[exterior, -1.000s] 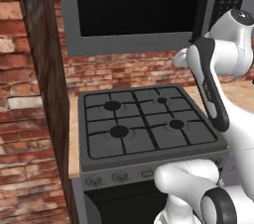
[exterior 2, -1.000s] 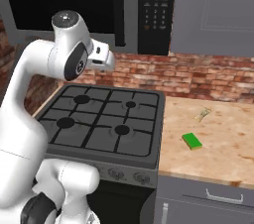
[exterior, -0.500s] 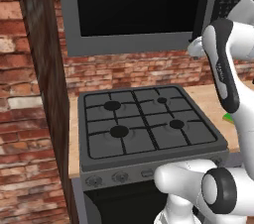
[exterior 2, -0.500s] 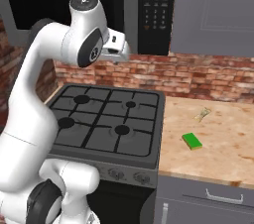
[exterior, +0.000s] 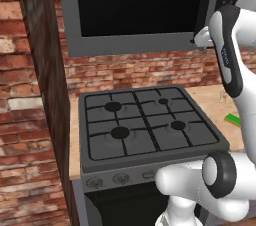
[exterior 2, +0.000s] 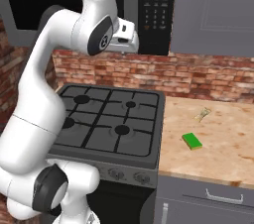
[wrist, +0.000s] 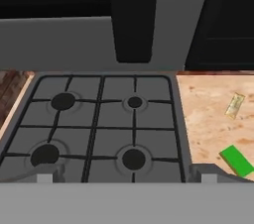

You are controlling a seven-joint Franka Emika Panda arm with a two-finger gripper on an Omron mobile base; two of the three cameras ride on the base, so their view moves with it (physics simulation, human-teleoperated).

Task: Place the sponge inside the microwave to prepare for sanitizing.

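Sponge lies lower right in the hand view, long axis diagonal; gripper spread open (holding nothing).

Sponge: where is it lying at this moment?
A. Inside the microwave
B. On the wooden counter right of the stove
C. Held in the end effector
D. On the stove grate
B. The green sponge lies flat on the wooden counter to the right of the stove, apart from the small pale object further back.

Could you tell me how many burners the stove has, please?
4, all on the stove: far left, far right, near left, near right. None seems hidden.
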